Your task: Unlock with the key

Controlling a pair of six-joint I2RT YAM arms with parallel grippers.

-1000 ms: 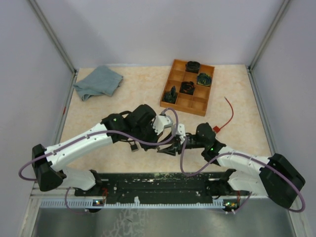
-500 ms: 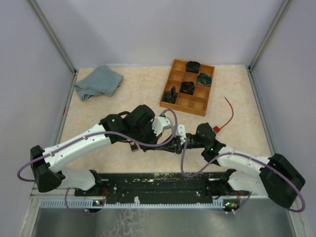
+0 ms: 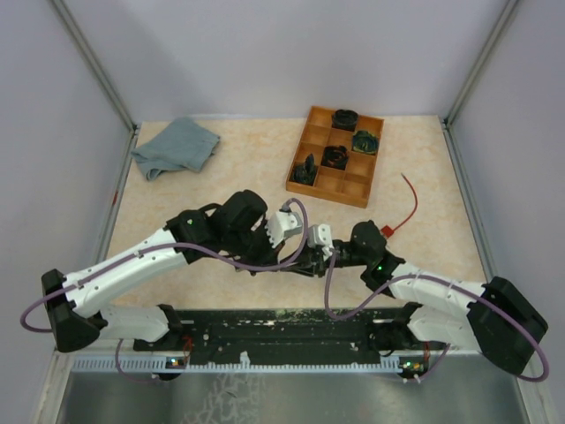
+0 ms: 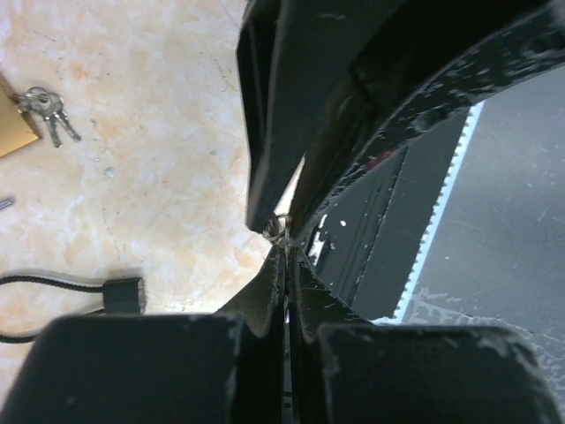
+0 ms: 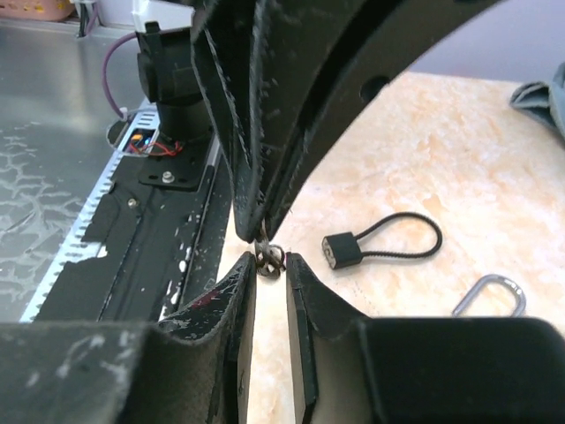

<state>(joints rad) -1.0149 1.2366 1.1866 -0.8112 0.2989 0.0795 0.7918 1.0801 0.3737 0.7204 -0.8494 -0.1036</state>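
Left arm (image 3: 132,261) has swung its elbow leftward and lower than a second ago; both wrists stay met over the front edge of the table (image 3: 221,181).

Left gripper (image 4: 284,252): fingers pressed flat together on the key (image 4: 279,228), held in the air.

Right gripper (image 5: 269,265): fingers a narrow gap apart, the key's ringed end between the tips. Pinching or not, cannot tell.

Just beyond: black cable lock (image 5: 342,249), brass padlock (image 4: 11,140) with spare keys (image 4: 46,113).

Far side: wooden tray (image 3: 357,188), grey cloth (image 3: 177,146), red cord (image 3: 408,208).
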